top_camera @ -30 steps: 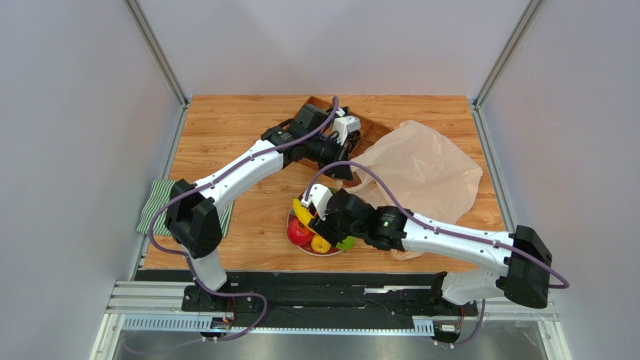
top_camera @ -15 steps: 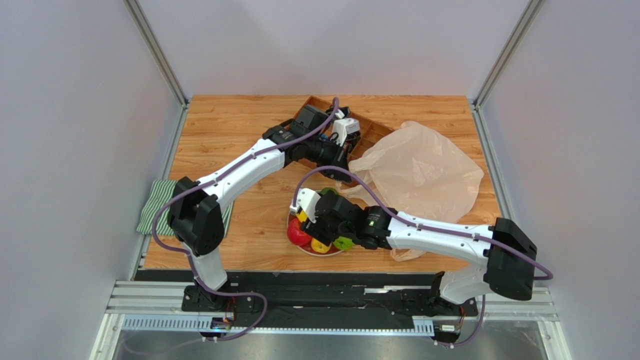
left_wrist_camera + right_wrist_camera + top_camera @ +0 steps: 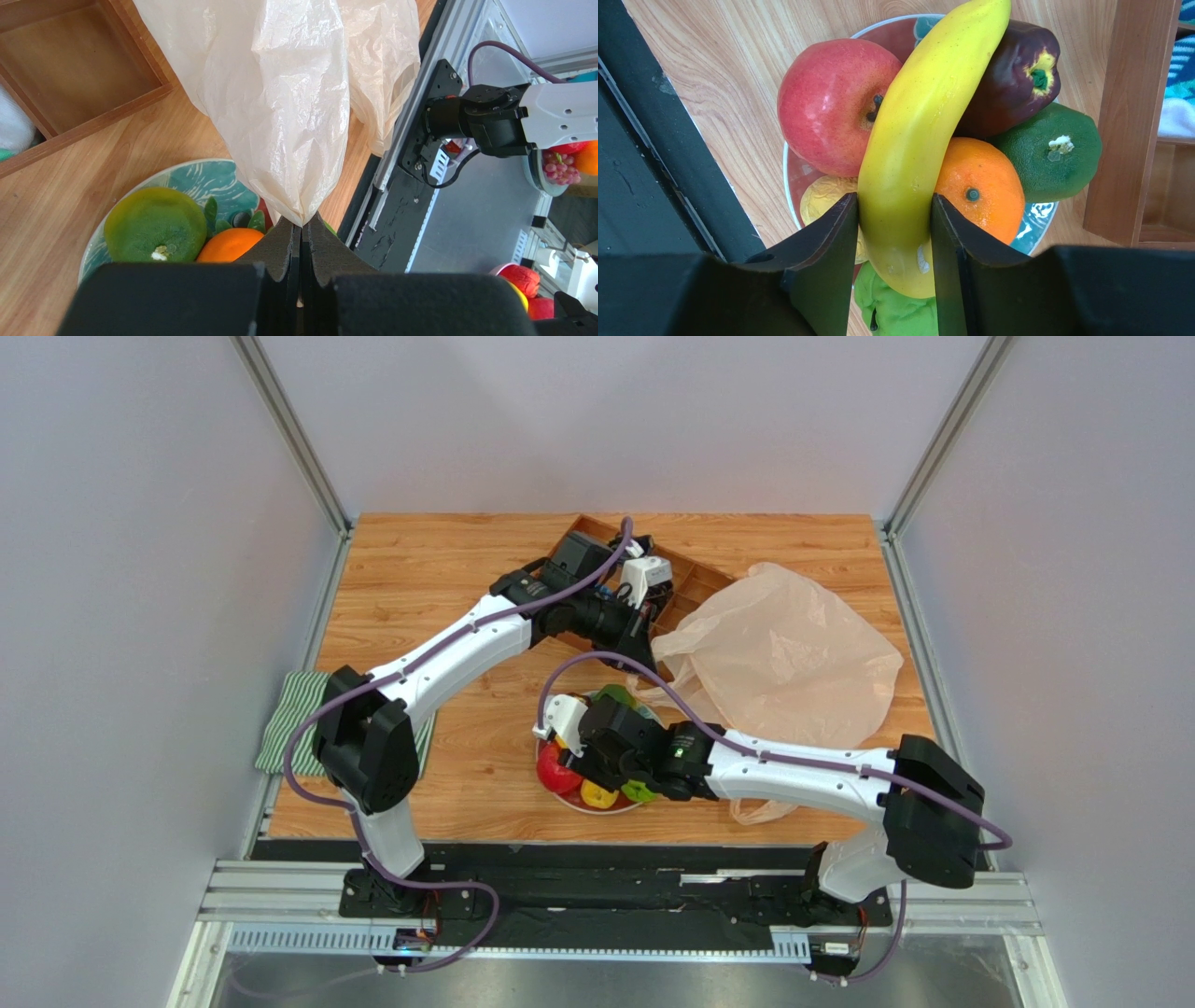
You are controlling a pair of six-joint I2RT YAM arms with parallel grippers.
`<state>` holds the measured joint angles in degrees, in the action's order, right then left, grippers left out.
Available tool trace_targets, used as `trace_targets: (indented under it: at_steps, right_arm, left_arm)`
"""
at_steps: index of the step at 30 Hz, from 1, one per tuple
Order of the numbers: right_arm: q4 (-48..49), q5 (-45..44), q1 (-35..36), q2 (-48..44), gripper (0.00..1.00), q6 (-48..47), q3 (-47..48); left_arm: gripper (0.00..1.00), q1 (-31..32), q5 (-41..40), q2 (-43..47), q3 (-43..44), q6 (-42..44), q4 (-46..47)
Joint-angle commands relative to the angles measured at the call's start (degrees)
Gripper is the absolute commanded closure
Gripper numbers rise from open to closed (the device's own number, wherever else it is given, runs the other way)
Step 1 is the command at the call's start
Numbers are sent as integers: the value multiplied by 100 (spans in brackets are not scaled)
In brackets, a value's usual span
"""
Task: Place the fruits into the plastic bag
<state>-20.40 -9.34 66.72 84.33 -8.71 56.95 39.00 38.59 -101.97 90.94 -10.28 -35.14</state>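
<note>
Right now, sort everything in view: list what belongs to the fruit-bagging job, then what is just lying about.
Job: banana, red apple, dark red apple, orange, dark green fruit, light green fruit, small yellow fruit, plastic bag.
Lying about: patterned plate, wooden tray, striped cloth.

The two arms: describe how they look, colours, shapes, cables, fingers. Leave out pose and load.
The left arm and right arm match: slim white links between chunky black joint housings, each trailed by a looping purple cable, with a small white block near the wrist. The left gripper and right gripper have matte black wedge-shaped fingers; no markings show.
</note>
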Motion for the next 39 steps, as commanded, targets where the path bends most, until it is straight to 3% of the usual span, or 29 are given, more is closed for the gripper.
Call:
trace_targets:
  at_steps: [1,5,10,19,25,31,39]
  right_arm:
    - [291,-15,34,-92,66,-96,176]
    - [186,82,34,-259,78,-105,176]
    - [-323,441,52,-654,84,114,255]
    - [-1105,1268,52,-2078,100,836,18]
    - [-1799,1339,52,-2799,100,1556,-35]
    - [-2450,443,-124,-3589,100,2715,0]
    - [-2820,423,-1397,-3697,100,3297,106]
  left_arm:
    - [100,-16,149,20,249,44,16]
    - [100,-16,131,28,249,35,15]
    - [100,-24,-105,98,188,-26,68]
    - [100,-218,-185,266,3,-228,349]
    - [100,-323,-246,371,-41,-308,420]
    - [100,-323,-220,424,-67,-343,464]
    - [100,-323,-115,468,-111,-413,534]
